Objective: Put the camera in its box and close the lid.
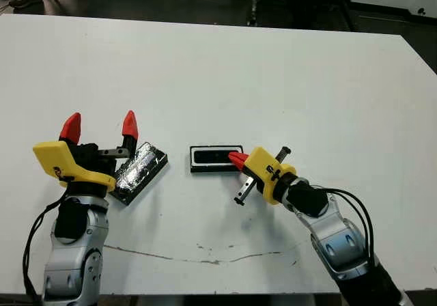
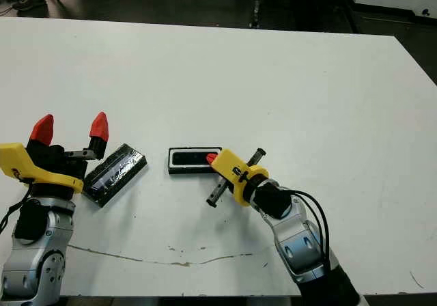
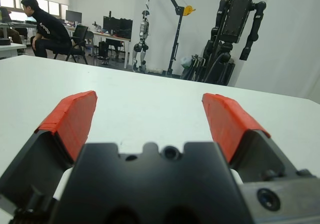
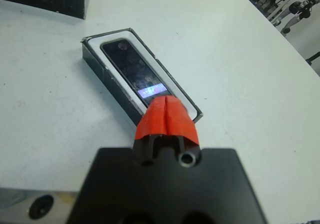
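**Desk:** Where's the camera right now?

**Me:** In the box [image 1: 216,159]. I see the camera [image 4: 134,70] lying flat along the white lining, a slim glossy black bar with its bluish patch at the end nearest my right gripper [image 1: 237,158]. The box is a shallow black tray with thin white walls, sitting open.

**Desk:** Right jaws?

**Me:** Pressed together, nothing between them. The red tips meet in a wedge right at the box's near end, over its rim. I can't tell if they touch it.

**Desk:** And the lid?

**Me:** The lid [image 1: 139,171] lies flat to the left of the box, apart from it and turned at an angle. Flat black rectangle, shiny reflective top.

**Desk:** Left side?

**Me:** My left gripper [image 1: 100,126] is just left of the lid, jaws spread wide, holding nothing. Red wedge tips, black body, yellow housing.

**Desk:** Room to move?

**Me:** Plenty. Beyond the box the table [image 1: 273,74] is bare white to its far edge, and well to the right of the box too. Between the box and the near edge there's a thin dark crack line [image 1: 205,255] in the surface.
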Tool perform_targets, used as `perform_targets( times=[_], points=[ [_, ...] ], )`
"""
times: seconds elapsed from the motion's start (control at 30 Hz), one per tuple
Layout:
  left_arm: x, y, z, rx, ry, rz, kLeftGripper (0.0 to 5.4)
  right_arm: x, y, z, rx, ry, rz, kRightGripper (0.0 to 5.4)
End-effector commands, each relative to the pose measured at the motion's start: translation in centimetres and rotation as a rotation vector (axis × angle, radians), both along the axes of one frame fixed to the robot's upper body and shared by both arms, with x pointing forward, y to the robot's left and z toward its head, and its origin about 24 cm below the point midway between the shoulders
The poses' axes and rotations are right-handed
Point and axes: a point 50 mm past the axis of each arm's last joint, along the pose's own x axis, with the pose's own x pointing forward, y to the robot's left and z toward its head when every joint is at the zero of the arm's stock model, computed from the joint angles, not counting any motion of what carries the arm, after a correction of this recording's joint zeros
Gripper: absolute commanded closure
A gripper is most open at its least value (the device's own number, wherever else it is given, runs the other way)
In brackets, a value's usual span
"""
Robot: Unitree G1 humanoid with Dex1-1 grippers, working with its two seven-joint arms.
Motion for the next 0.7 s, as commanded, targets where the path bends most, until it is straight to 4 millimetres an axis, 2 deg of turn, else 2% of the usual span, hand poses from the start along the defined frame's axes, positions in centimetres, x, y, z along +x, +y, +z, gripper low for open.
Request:
perform_targets(
  times=[0.03,0.17,0.27,0.53,0.63,0.7],
  points=[
    [-0.1,0.2,-0.2,0.001,0.015,0.002,0.0,-0.4,-1.2,-2.1,-0.06,0.101,-0.023,5.4],
    [-0.1,0.1,-0.2,0.004,0.016,0.004,0.0,-0.2,-1.5,-1.5,-0.031,0.097,-0.051,5.4],
    [-0.1,0.2,-0.1,0.007,0.014,0.007,0.0,0.1,-1.8,0.1,0.08,0.058,-0.082,5.4],
    [-0.3,0.5,0.3,0.043,-0.008,0.004,0.0,0.6,-4.5,7.3,0.407,-0.144,-0.166,5.4],
    [-0.3,0.9,0.8,0.071,-0.019,-0.007,0.0,0.6,-6.0,9.2,0.453,-0.205,-0.192,5.4],
    [-0.3,1.1,1.4,0.102,-0.013,-0.019,0.0,0.6,-6.6,9.8,0.472,-0.226,-0.221,5.4]
  ],
)
